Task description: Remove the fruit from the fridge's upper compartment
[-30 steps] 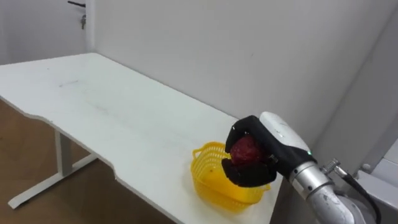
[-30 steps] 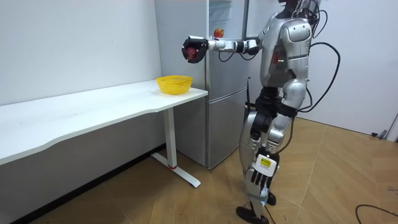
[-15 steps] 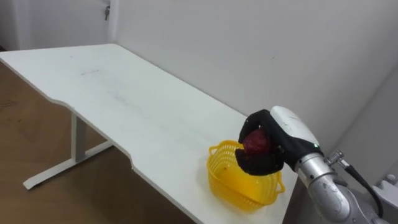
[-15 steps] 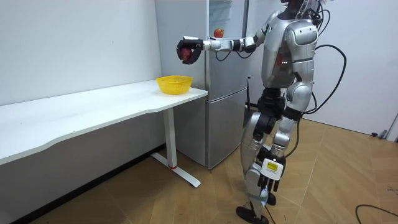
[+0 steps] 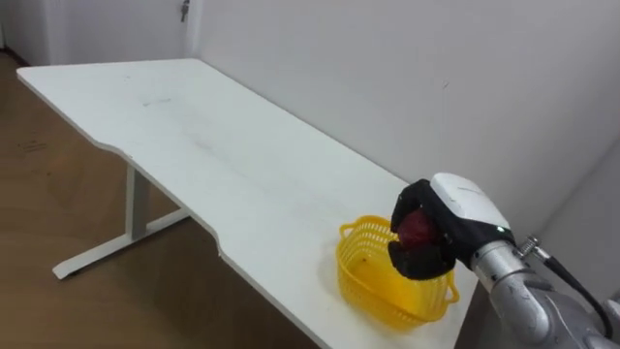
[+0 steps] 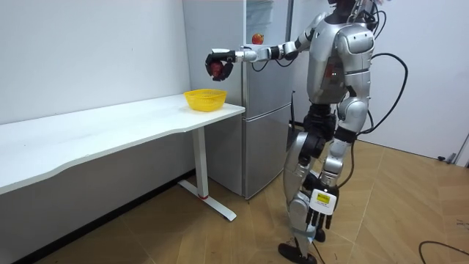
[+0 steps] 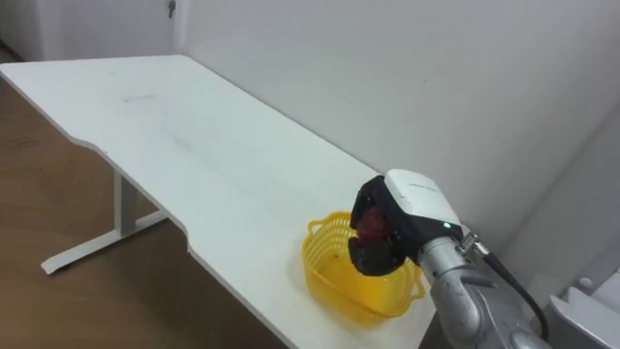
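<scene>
My right hand point(image 5: 448, 221) is shut on a dark red apple point(image 5: 417, 229), which shows between its black fingers. It holds the fruit just above the far right rim of a yellow plastic basket point(image 5: 373, 273) that stands at the near end of the white table point(image 5: 194, 136). In the room view the right arm reaches out level from the shoulder, with the right hand point(image 6: 218, 62) and apple point(image 6: 215, 67) a little above the basket point(image 6: 204, 98). I stand beside the grey fridge point(image 6: 264, 125). My left hand point(image 6: 314, 218) hangs at my side.
A second red fruit point(image 6: 257, 38) sits on a shelf in the fridge's upper part. The table runs along a white wall point(image 5: 387, 68) and stands on white legs point(image 5: 136, 208). Wooden floor point(image 6: 242, 242) lies open around me.
My right arm has stretched further out, carrying the apple toward the room view's left until it is over the basket. The eye views have shifted with my head.
</scene>
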